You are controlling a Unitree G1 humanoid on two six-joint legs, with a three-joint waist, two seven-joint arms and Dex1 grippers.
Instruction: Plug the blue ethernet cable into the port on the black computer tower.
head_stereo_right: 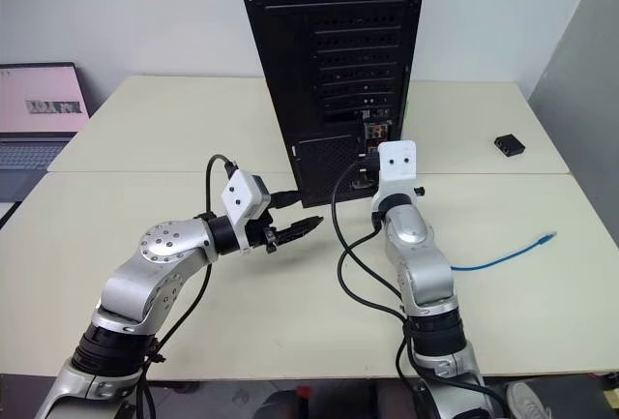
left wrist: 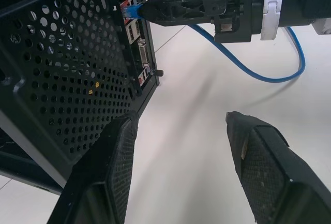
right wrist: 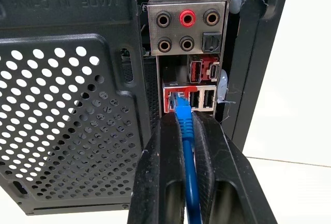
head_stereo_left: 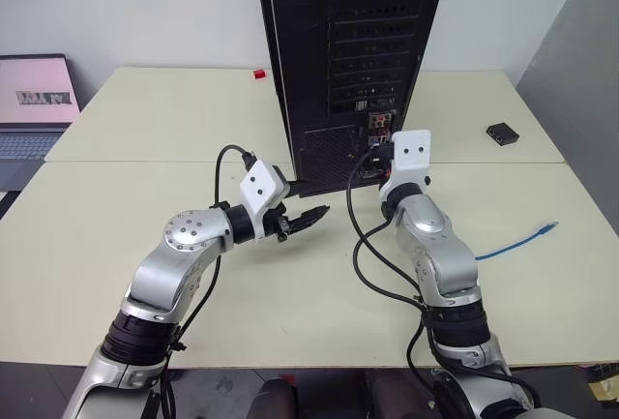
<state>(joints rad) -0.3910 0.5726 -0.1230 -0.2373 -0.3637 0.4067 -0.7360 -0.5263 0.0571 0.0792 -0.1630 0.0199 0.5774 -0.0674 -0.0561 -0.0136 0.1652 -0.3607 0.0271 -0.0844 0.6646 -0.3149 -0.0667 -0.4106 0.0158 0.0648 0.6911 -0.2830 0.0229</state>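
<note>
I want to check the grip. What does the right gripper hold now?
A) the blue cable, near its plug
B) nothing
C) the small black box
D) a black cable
A: the right gripper is shut on the blue cable just behind its plug, at the tower.

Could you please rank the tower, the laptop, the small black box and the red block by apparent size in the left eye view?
1. tower, by far the largest.
2. laptop, cut off by the frame's edge, so only partly seen.
3. small black box.
4. red block, the smallest; it also lies farther back than the box.
</note>
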